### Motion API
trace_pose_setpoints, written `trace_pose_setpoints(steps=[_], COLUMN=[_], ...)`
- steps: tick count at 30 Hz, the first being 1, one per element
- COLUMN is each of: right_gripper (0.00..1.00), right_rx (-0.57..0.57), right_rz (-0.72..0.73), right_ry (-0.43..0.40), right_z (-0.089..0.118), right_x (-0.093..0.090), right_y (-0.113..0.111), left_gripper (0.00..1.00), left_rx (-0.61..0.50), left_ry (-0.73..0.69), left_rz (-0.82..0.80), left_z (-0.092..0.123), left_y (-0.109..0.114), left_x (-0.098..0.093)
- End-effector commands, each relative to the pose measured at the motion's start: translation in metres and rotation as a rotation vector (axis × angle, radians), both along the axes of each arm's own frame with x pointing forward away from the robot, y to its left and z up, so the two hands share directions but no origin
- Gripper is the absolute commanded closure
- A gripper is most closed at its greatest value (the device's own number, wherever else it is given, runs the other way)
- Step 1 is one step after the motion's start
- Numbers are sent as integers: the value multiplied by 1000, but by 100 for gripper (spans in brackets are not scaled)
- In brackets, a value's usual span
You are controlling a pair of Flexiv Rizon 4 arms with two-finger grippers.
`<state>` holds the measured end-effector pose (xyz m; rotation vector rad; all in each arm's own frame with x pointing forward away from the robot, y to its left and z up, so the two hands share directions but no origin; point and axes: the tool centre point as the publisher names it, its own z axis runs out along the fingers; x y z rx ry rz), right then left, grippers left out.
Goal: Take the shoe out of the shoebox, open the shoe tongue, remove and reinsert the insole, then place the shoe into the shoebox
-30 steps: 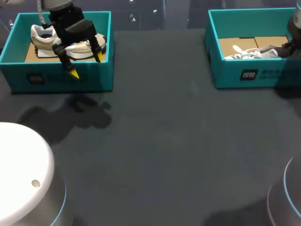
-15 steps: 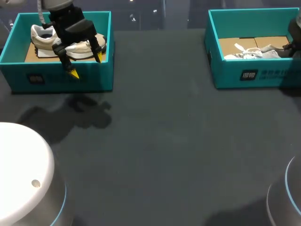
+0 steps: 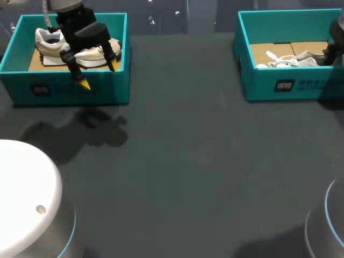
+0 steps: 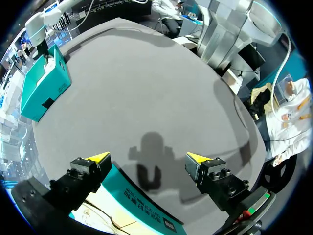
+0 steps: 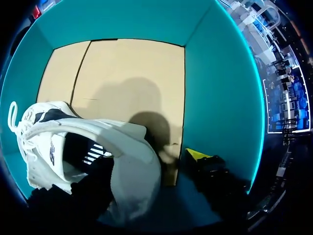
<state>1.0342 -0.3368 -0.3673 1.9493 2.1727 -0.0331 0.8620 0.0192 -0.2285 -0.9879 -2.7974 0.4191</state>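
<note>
Two shoes, each in its own box. The right shoe [image 3: 290, 58] [image 5: 83, 142], white w/ loose laces, lies on the cardboard floor of the right shoebox [image 3: 269, 86] [image 5: 220, 98] at the far right of the surface [image 3: 188, 161]. The right tool [image 5: 146, 161] is down inside that box, spread wide. The shoe's heel end sits btwn its fingers, up against the dark one, while a strip of floor shows btwn the shoe & the yellow-tipped finger [image 5: 195, 154], which is near the box's side wall, so it isn't clamped on the shoe. The left shoe [image 3: 48, 43], cream & white, lies in the left shoebox [image 3: 64, 91] [image 4: 142, 205] at the far left. The left tool [image 3: 98, 75] [image 4: 147, 157] hangs over that box's front wall, also spread wide & holding nothing, w/ bare surface & its own shadow ahead of it. Vs. 1 s ago: left arm & left shoe unchanged. The right arm at the head view's edge has shifted only a touch, & the right shoe has barely moved.
</note>
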Motion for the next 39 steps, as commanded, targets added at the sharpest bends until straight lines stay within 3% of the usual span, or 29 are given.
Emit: trace_pose_setpoints(steps=[1,2,12,20,27,39], right_gripper=[5,0,0,0,0,0], right_rx=[-1,0,25,36,16,55], right_rz=[-7,-6,-27,-53,-69,-86], right_ry=[-6,-10,-13,-32,-53,-28], right_z=[11,13,38,84,123,143], right_x=[-6,-6,-15,-33,-60,-105], right_y=[4,6,19,35,49,59], left_gripper=[0,0,0,0,0,0], left_rx=[1,1,1,1,1,1], left_ry=[-1,-1,-1,-1,-1,-1], left_rz=[0,0,0,0,0,0], left_z=[0,0,0,0,0,0], left_y=[0,0,0,0,0,0], left_x=[0,0,0,0,0,0])
